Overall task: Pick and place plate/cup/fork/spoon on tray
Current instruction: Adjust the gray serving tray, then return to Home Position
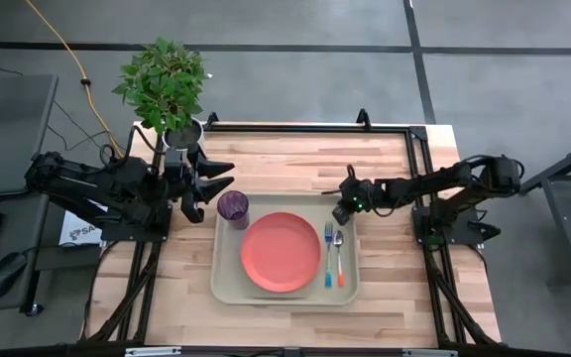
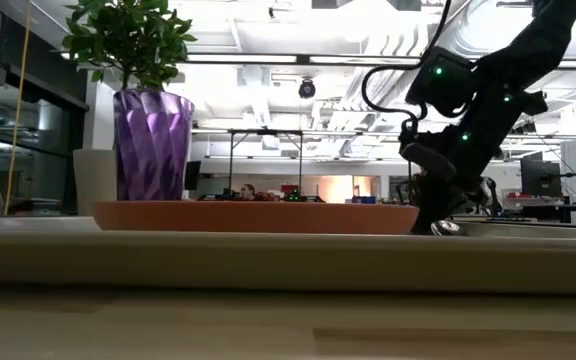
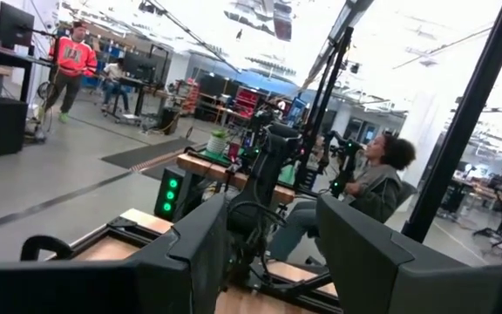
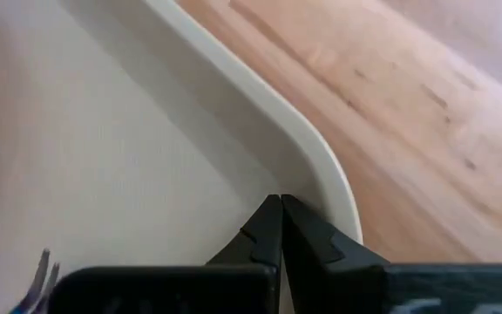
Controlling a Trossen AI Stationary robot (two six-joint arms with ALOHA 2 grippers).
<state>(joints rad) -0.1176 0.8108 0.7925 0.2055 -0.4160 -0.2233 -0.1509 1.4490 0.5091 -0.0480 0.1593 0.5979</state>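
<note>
The right gripper (image 1: 343, 214), fingers pressed together and empty, hovers over the tray's (image 1: 228, 288) far corner beside the spoon (image 1: 340, 260) and fork (image 1: 328, 254).

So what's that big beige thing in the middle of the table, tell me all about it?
That is the tray: a large cream plastic rectangle with rounded corners and a raised rim, lying flat on the wooden table. On it sit the plate, the cup, the fork and the spoon. The right gripper, shut, hangs over its corner.
</note>
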